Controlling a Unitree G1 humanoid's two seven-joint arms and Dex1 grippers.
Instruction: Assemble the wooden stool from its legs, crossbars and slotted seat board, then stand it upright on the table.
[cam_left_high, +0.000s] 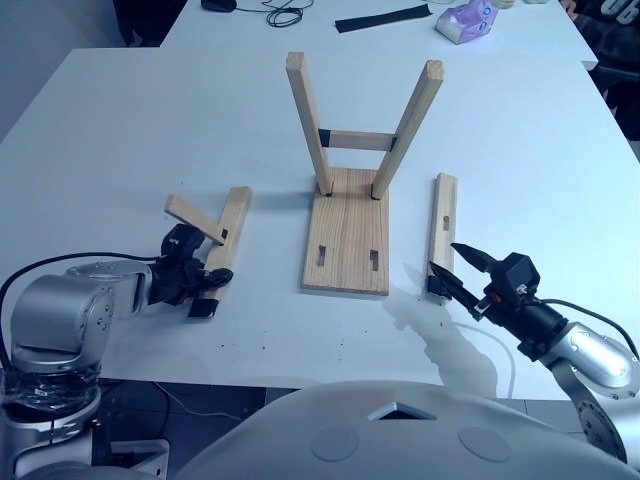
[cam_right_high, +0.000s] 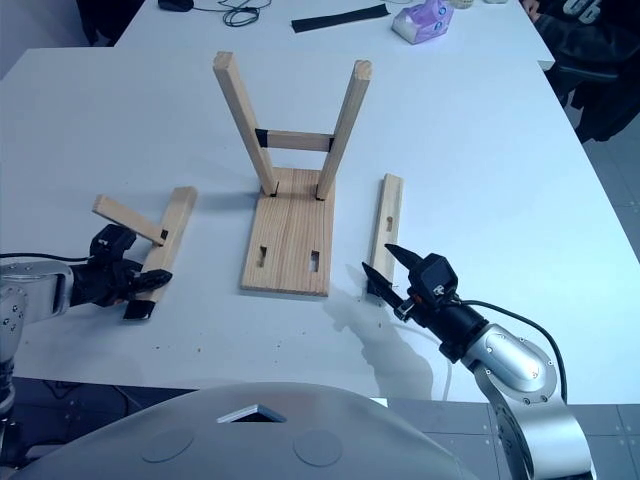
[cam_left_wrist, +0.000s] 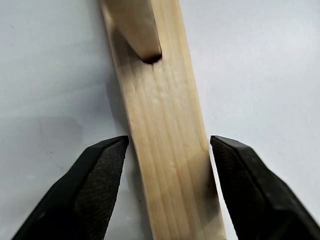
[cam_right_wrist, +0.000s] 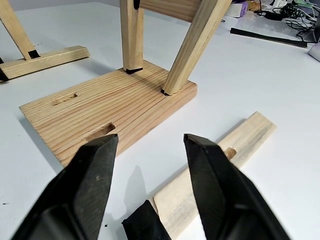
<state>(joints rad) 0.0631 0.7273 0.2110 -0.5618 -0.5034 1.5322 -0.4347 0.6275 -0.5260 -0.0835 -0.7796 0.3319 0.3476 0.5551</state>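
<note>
both claws spread, one at each loose leg's near end.
i see the seat board (cam_left_high: 346, 232) lying flat in the middle of the table (cam_left_high: 120, 150), two legs (cam_left_high: 308, 120) standing up from its far end with a crossbar (cam_left_high: 360, 140) between them. my left claw (cam_left_wrist: 169, 141) is spread around the near end of the left loose leg (cam_left_high: 234, 228), a finger (cam_left_wrist: 95, 180) on either side, and i can't tell if they touch it; a second crossbar (cam_left_high: 192, 218) sticks out of that leg at a tilt. my right claw (cam_right_wrist: 150, 140) is spread too, poised at the near end of the right loose leg (cam_left_high: 443, 220), which lies flat just beside the board.
</note>
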